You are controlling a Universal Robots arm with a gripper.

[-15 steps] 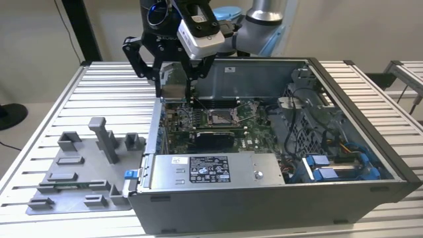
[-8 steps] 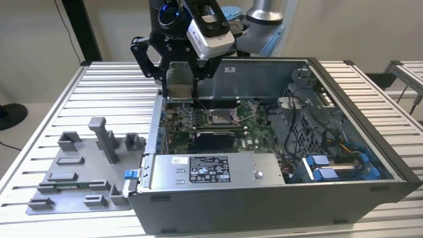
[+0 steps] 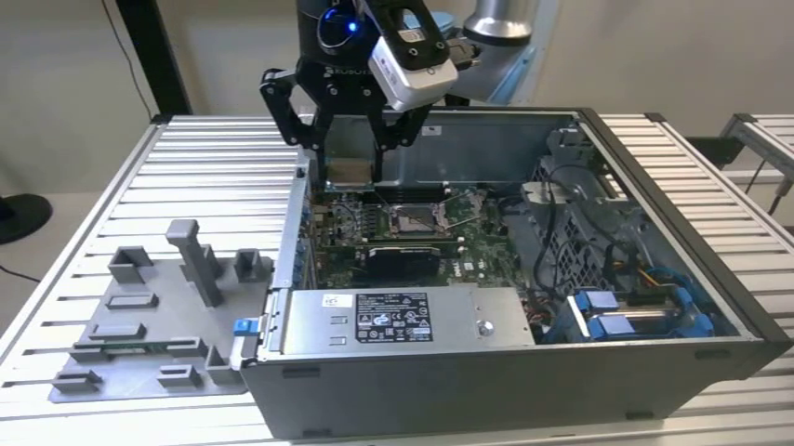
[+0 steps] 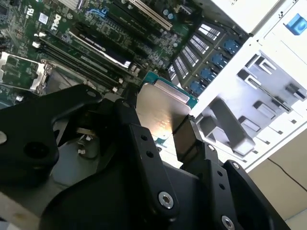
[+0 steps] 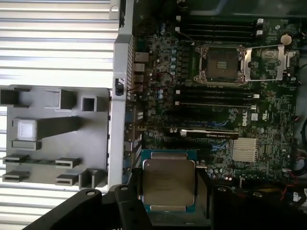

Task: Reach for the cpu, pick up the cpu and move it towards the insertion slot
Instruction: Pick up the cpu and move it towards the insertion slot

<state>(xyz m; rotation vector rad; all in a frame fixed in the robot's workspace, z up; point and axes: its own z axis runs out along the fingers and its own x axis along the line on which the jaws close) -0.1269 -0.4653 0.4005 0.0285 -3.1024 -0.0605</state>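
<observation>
Setting: ribbed metal table before a plain pale wall, carrying an open computer case and, on the exterior view's left, a grey fixture tray with upright blocks.
Arm: black hand hangs from above over the case's far edge, at the corner nearest the fixture tray.
Hand state: closed on the cpu, gripping it by two opposite edges; in the second wrist view one dark finger presses against the chip's side.
Cpu, second wrist view: silvery top face with a teal-green border, held clear of the board beneath.
Cpu, first wrist view: square plate between the finger links, seen above the lower part of the green motherboard, just beside the case wall.
Insertion slot: square socket with shiny frame and dark centre, uncovered, near the middle of the motherboard; in the first wrist view it lies well apart from the held chip, with memory slots between them.
Other contents: silver power supply along the near wall, blue-clipped drive bays and cable bundles on the exterior view's right.
</observation>
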